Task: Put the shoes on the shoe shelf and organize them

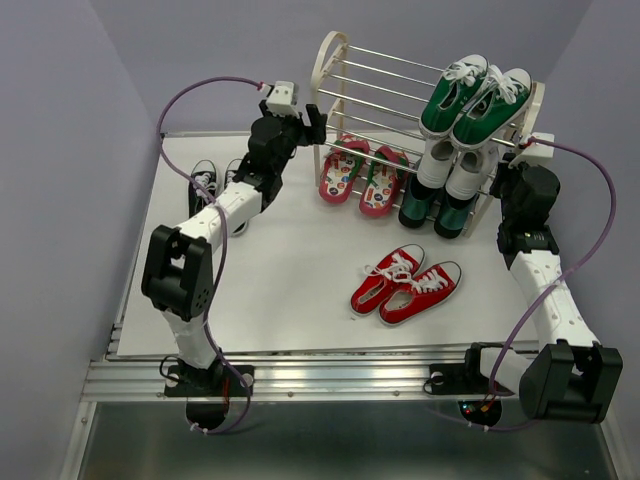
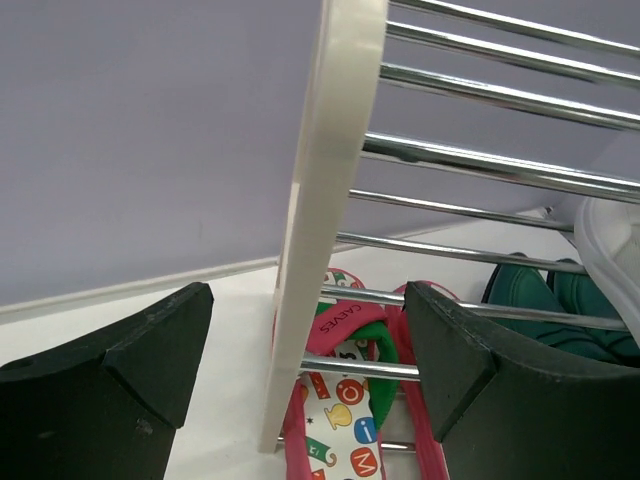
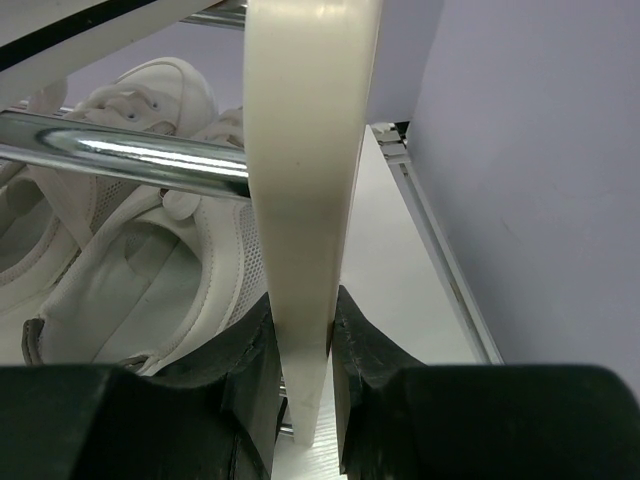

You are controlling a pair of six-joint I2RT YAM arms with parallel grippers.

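Observation:
The shoe shelf [image 1: 385,85] stands at the back of the table. My left gripper [image 1: 312,125] is open, its fingers [image 2: 110,390] straddling the shelf's cream left side frame [image 2: 315,250] without touching it. My right gripper [image 1: 510,172] is shut on the cream right side frame [image 3: 305,200]. The flip-flops [image 1: 360,175] lie at the shelf's bottom left and also show in the left wrist view [image 2: 350,420]. The red sneakers [image 1: 405,285] sit on the table in front of the shelf. The black-white sneakers [image 1: 205,180] sit at the far left, partly hidden behind my left arm.
Green-and-white sneakers [image 1: 475,100] rest on the shelf's top right. White shoes sit below them, and dark green shoes at the bottom right. Purple walls close in on the back and both sides. The table's right edge [image 3: 440,260] runs just beside the right frame.

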